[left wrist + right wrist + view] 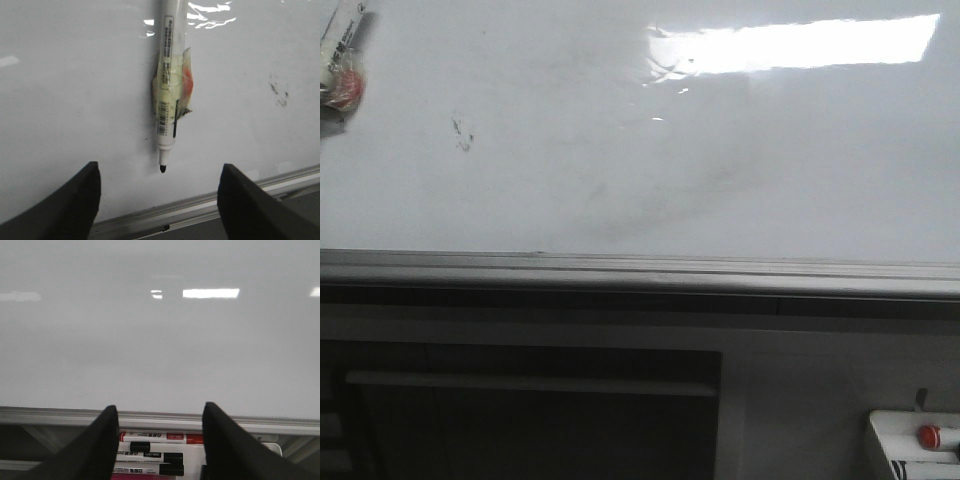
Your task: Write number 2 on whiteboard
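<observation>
Left jaws: the left gripper (160, 200) has its jaws wide apart, and they hold nothing.
Right jaws: the right gripper (157, 440) also has its jaws wide apart and empty.
Pen: a white marker (169, 90) lies flat on the whiteboard (70, 100), with yellowish tape and something orange wrapped around its middle.
Pen and left jaws: the marker sits right in the middle between the two left jaws, but a little farther out, so it is not touching them.
Pen's long way: it runs straight away from the left jaws, with the black tip (163, 169) at the end closest to them.
Nearer arm: the left one, I think, because only its own camera shows the marker up close. In the front view the marker is at the far left corner.
Right jaws see: bare board ahead, and a tray of spare markers (160, 437) just behind the jaws, past the board's frame.
The number 2: not written yet. There are only small dark specks (279, 92), off to one side of the marker.
Next move, my guess: the left jaws go forward and close across the marker's body.
</observation>
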Motion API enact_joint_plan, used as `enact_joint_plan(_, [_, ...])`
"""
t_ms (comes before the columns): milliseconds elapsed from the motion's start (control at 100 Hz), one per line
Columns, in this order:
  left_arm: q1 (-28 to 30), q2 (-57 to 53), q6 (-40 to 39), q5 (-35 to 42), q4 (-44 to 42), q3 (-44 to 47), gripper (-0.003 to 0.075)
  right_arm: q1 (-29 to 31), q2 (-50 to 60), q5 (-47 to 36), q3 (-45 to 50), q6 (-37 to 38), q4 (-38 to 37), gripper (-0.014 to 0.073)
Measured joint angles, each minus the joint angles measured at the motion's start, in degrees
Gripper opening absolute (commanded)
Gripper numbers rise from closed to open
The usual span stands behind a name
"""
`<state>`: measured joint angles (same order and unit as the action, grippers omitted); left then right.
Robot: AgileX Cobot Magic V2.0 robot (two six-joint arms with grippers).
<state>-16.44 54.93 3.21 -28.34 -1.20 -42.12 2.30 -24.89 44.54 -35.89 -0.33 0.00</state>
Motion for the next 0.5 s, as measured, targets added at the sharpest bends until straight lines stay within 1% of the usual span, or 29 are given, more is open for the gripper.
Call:
enact_joint_plan(180, [-0.6, 8.5, 1.1, -0.1, -0.2, -4.1, 0.0460, 0.0, 0.0, 0.0, 0.0, 0.0, 0.3, 0.0341])
enact_joint_plan(360, [-1.9, 14.7, 2.4, -0.9, -0.7, -7.6, 0.0459, 0.0, 0.0, 0.0, 0.0, -0.1, 0.4, 0.0341])
enact_joint_plan(500, [-1.9, 17.6, 2.4, -1.4, -1.3, -9.3, 0.0410, 0.0, 0.0, 0.0, 0.0, -0.1, 0.4, 0.0342])
